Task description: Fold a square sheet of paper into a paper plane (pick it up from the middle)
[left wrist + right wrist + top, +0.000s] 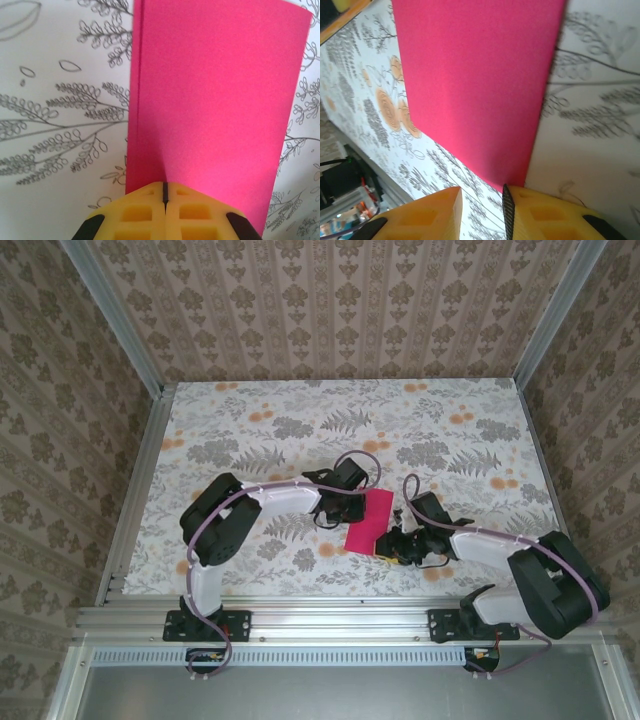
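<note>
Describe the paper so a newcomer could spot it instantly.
On the floral table, look between the left gripper and the right gripper. The paper lies there: a plain magenta-pink rectangle, the one solid-coloured patch on the patterned surface.

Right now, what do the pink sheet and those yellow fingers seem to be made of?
The pink sheet: thin matte paper, likely; it lies flat, with a crisp doubled edge on one side as if folded. The yellow fingers: probably moulded or printed plastic, dull finish, with recessed square pockets; could be firm rubber.
</note>
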`<state>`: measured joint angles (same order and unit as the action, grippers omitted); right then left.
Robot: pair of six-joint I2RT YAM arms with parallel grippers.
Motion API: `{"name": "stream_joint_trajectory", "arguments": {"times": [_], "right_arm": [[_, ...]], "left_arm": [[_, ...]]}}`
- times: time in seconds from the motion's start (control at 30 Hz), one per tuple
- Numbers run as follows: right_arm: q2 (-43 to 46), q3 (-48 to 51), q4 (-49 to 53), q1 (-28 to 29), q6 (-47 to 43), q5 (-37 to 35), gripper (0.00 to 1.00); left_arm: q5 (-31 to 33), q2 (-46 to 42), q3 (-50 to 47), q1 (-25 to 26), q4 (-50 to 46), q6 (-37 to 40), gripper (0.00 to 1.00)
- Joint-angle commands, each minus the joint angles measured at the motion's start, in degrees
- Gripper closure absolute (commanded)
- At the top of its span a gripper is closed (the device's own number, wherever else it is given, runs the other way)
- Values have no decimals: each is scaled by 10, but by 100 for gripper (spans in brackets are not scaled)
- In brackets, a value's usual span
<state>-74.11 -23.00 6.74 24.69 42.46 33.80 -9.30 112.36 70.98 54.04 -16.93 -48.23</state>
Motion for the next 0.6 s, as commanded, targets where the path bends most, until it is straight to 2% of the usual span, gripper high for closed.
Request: {"name": "stream_joint_trajectory", "arguments": {"times": [0.0,0.13,0.2,0.3,0.57], "right_arm": [[58,-50,120,-4,-47,-63,69],[93,-107,205,-22,-87,-138,60],[87,-137,231,-27,-104,-160,53],[52,-166,235,-27,-106,-162,52],[-43,-197,181,-11,-53,-167,53]], "left_arm": [[20,-40,9,19,-48,-12,100],[57,-79,14,35,-63,-22,98],[81,-104,9,37,-66,-33,91],[109,-137,-14,31,-62,-43,79],[42,-186,-114,-43,16,-47,66]]}}
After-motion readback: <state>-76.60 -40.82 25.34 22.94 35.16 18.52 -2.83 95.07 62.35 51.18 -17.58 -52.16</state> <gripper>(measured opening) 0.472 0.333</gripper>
